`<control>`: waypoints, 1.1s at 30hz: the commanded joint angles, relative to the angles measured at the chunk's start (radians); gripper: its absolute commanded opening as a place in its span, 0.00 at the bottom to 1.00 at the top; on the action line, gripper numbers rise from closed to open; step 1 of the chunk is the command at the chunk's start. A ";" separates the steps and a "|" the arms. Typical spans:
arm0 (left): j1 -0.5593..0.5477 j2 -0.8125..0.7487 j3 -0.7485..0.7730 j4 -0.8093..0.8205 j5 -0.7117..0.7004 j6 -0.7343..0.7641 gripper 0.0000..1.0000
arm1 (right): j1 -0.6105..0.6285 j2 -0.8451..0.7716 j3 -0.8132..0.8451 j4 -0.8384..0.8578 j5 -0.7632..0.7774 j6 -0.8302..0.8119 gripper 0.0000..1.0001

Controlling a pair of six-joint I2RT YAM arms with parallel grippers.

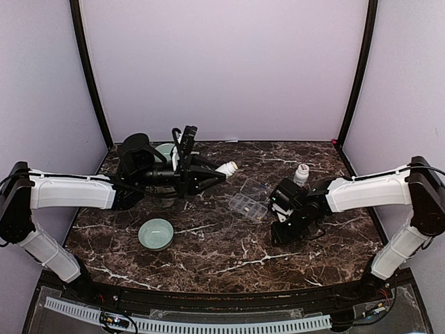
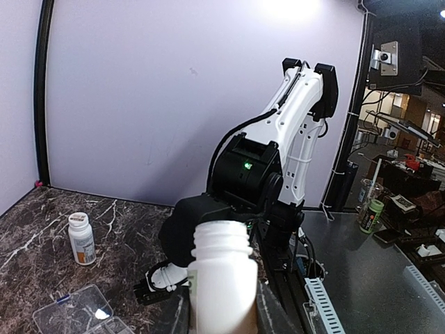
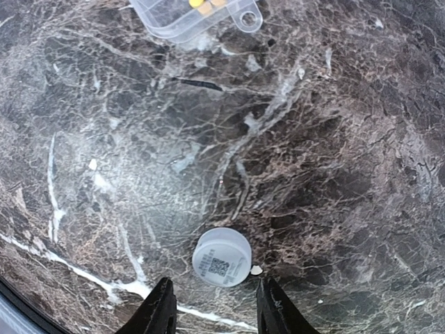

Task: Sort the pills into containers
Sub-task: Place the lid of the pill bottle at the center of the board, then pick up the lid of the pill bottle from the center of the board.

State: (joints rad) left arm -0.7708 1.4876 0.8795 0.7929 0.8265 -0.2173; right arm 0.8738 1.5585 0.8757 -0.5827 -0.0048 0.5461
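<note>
My left gripper (image 1: 208, 174) is shut on an uncapped white pill bottle (image 1: 227, 168), held above the table with its mouth toward the right. In the left wrist view that bottle (image 2: 221, 278) fills the space between the fingers (image 2: 270, 312). The clear container (image 1: 249, 198) lies open mid-table, and its corner (image 3: 198, 15) shows yellow pills (image 3: 197, 3) inside. My right gripper (image 3: 217, 313) is open, low over the table to the right of the container. A white cap (image 3: 222, 257) lies on the marble just ahead of its fingertips, with a tiny white piece (image 3: 256, 269) beside it.
A pale green bowl (image 1: 156, 233) sits front left, and another (image 1: 165, 149) is partly hidden behind my left arm. A capped pill bottle (image 1: 301, 174) stands upright at back right, also seen as the capped bottle (image 2: 81, 238) in the left wrist view.
</note>
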 commanded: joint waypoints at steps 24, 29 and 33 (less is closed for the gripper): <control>0.016 -0.033 -0.020 0.053 0.014 -0.018 0.00 | -0.023 0.099 0.050 0.018 -0.005 -0.047 0.38; 0.018 -0.034 -0.022 0.055 0.014 -0.020 0.00 | -0.023 0.100 0.036 0.005 0.004 -0.051 0.33; 0.018 -0.034 -0.021 0.055 0.015 -0.020 0.00 | -0.022 0.086 0.016 0.001 0.009 -0.049 0.33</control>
State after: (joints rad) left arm -0.7589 1.4872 0.8738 0.8143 0.8291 -0.2295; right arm 0.8562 1.6421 0.9089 -0.5610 -0.0048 0.5037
